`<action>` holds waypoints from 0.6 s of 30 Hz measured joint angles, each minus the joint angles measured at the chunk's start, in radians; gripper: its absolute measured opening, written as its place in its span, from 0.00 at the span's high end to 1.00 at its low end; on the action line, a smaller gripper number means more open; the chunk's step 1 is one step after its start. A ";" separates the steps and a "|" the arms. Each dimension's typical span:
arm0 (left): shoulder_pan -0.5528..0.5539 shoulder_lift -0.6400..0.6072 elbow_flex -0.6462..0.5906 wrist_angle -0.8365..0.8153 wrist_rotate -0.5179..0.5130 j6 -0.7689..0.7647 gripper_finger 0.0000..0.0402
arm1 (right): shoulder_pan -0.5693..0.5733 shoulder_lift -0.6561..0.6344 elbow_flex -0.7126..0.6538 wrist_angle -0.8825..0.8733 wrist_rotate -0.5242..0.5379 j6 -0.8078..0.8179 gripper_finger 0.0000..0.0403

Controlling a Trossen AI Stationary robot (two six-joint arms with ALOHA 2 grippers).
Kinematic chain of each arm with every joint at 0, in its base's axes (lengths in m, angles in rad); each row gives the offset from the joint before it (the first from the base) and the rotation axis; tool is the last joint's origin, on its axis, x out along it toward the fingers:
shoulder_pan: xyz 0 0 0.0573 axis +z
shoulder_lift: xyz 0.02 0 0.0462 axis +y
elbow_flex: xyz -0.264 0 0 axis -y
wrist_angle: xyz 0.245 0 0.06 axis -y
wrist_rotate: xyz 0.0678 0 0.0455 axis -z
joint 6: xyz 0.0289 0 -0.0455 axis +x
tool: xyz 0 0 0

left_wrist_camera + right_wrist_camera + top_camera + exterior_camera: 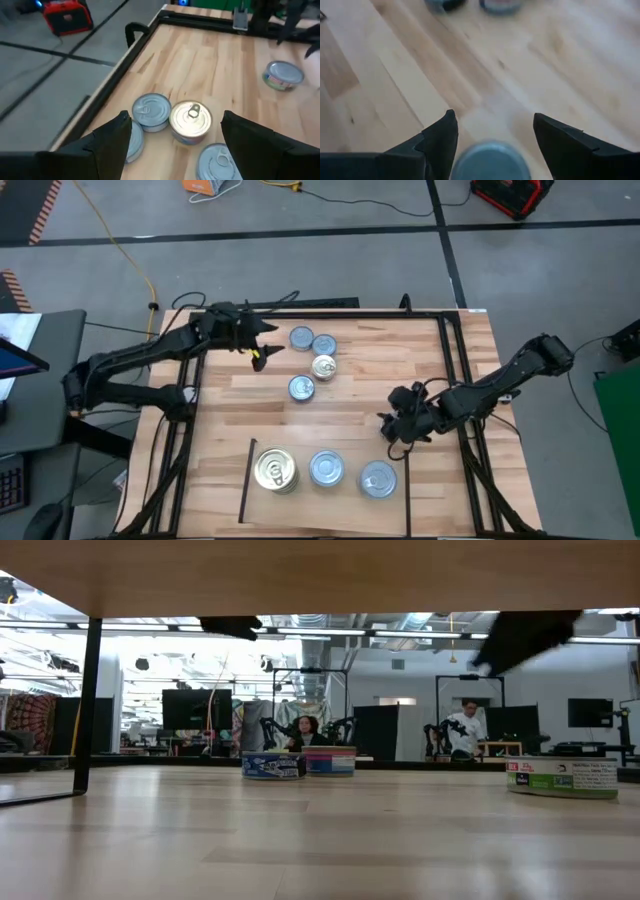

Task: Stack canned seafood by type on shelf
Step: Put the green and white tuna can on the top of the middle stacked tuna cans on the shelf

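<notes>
Tins sat in two groups on the counter (430, 370): three tins (325, 470) on the shelf (320, 498) nearest, five loose tins (312, 360) farther back. Right gripper (393, 428) hung spread above a silver-topped tin (377, 478); left gripper (262, 348) hovered spread beside the loose tins.

Grey concrete floor (330, 270), yellow cable (125, 255), red case (512, 195), ceiling strip lights (400, 633), dark monitors (195, 708)

Light wood table (350, 400) carries eight tins: four clustered (312, 360), three in row (325, 470), one apart.
</notes>
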 joint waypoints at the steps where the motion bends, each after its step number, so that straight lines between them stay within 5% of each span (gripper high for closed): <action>1: 0.019 -0.001 -0.011 0.007 0.025 -0.012 0.27 | -0.001 -0.010 -0.021 0.003 -0.026 0.026 0.30; 10: 0.050 0.001 -0.199 0.155 0.090 -0.071 0.27 | 0.030 -0.026 -0.134 -0.085 -0.150 0.277 0.30; 18: 0.050 -0.025 -0.279 0.218 0.085 -0.139 0.27 | 0.074 -0.025 -0.136 -0.162 -0.172 0.313 0.30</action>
